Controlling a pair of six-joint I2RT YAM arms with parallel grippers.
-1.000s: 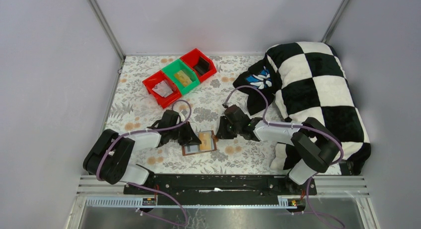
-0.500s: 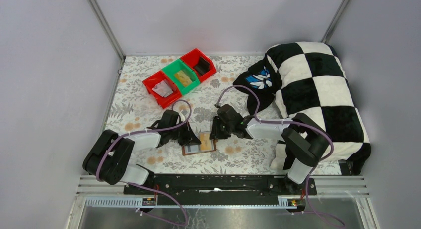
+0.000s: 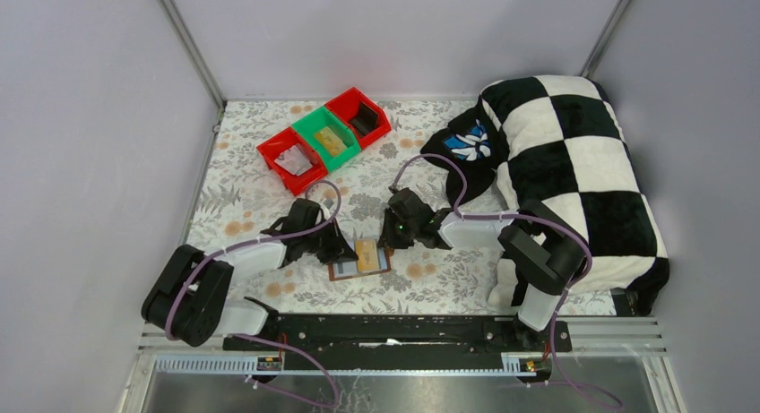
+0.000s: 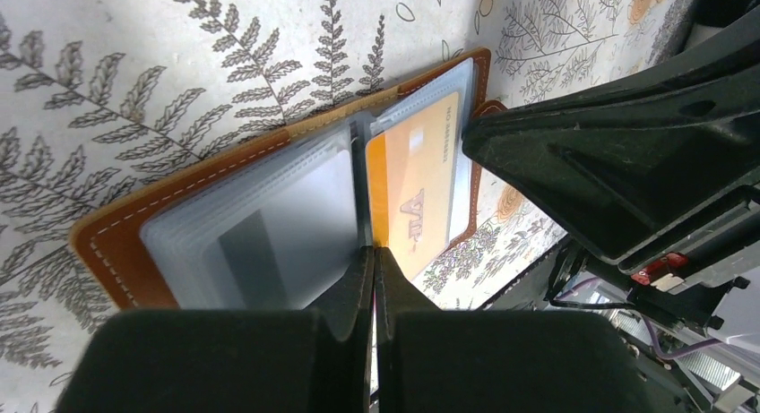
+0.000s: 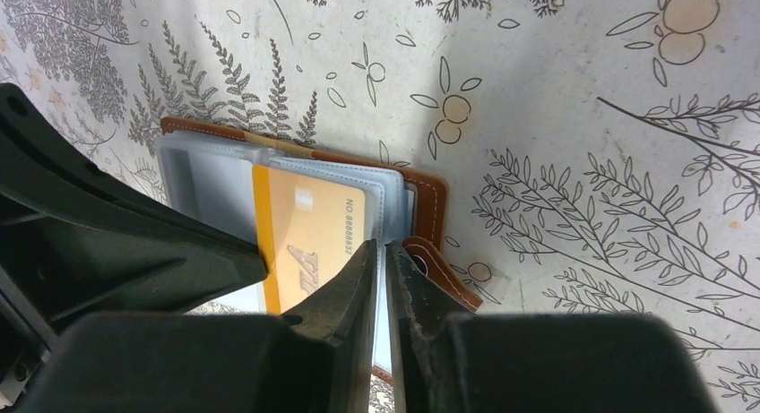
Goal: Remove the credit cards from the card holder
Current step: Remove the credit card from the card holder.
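- The card holder [image 3: 359,259] lay open and flat on the flowered cloth [image 3: 430,279], between the two grippers.
- An orange card [image 5: 309,229] sat in a clear sleeve on the half nearer the right gripper [image 5: 384,247]. A greyish card [image 4: 260,243] showed through the sleeves on the other half (tucked in its pocket, while the orange card's edge stuck out at the fold).
- The left gripper [image 4: 372,252] had its fingers pressed together, tips at the central fold.
- The right gripper's fingers stood almost together at the sleeve's outer edge; whether they pinched it could not be told.
- Red and green bins [image 3: 323,140] stood farther back, and a checkered pillow [image 3: 565,162] lay to the right.
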